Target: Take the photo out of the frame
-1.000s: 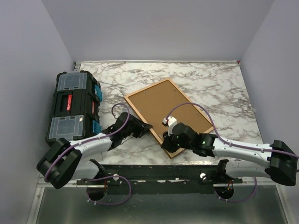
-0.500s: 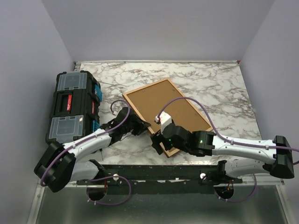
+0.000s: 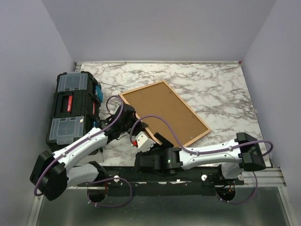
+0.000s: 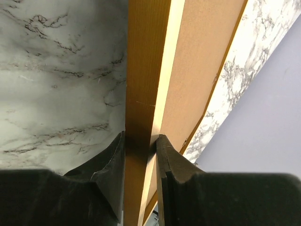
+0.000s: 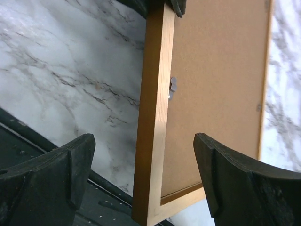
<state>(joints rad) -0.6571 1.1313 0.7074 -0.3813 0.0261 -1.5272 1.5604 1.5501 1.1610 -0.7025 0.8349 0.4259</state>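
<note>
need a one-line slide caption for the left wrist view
Left tool clamped on the frame edge, brown backing board showing beside it, over the marble table.

You're working in a robotics lab cell: plain lilac walls (image 3: 155, 28) box in a marble-patterned table (image 3: 221, 89), robot arms (image 3: 207, 153) bolted to a black rail (image 3: 188, 181), toolbox (image 3: 70, 106) alongside.

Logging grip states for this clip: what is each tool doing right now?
Left tool: closed on the frame, pinching its edge.
Right tool: open wide, gripping nothing.
</note>
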